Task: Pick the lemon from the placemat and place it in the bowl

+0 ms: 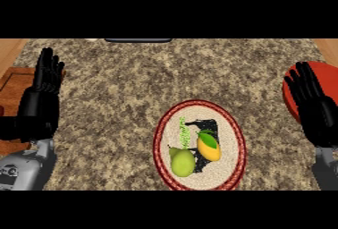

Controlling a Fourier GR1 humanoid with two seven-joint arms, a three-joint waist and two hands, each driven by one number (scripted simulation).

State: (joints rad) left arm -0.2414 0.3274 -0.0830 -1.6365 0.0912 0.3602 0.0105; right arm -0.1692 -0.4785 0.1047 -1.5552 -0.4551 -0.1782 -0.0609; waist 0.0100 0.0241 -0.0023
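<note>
At the view's right edge, right hand (315,107) open, fingers straight, holding nothing, overlapping the red bowl (326,74), left hand (41,100) likewise open and empty at the left edge, yellow-green lemon (183,163) on the oval placemat (159,143) between them, green pear (210,151) just beside it.

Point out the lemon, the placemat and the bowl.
lemon (210,152), head view, on its yellow skin below the leaf.
placemat (198,112), head view, on its bare woven part near the far rim.
bowl (328,74), head view, on its visible red upper part.
</note>
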